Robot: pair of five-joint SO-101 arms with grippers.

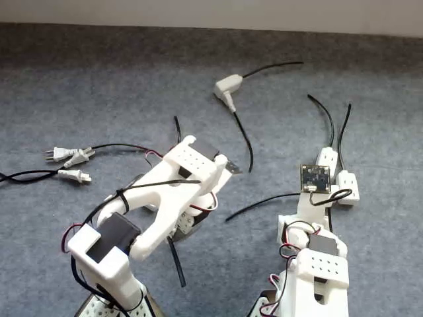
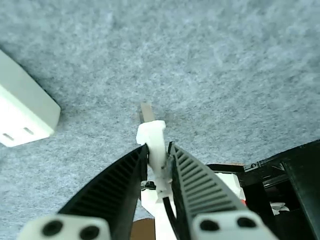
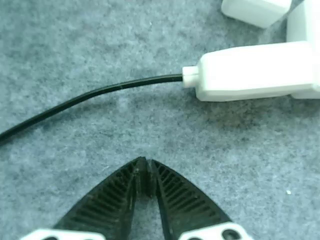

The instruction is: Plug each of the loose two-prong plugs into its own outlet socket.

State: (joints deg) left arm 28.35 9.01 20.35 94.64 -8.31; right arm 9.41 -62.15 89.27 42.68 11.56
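Plug: pinched between the two ribbed fingers of the left gripper, which are closed tight on its white body. A flat prong juts beyond the fingertips, over the carpet.
Why held so: gripping the body behind the prongs leaves them bare and leading, likely so they can be pushed straight into slots.
Socket: a white block with two slots, ahead of the fingertips and well off to one side, apart from the prong. The plug is not yet lined up with it.
Right gripper: fingers pressed together on nothing, down at the carpet.
Corded piece: white, just beyond the right fingertips, with its cable trailing away. It butts against another white block, so it is probably a plug already seated.
Loose plugs: three lying on the carpet, well away from both grippers, out past the left one.
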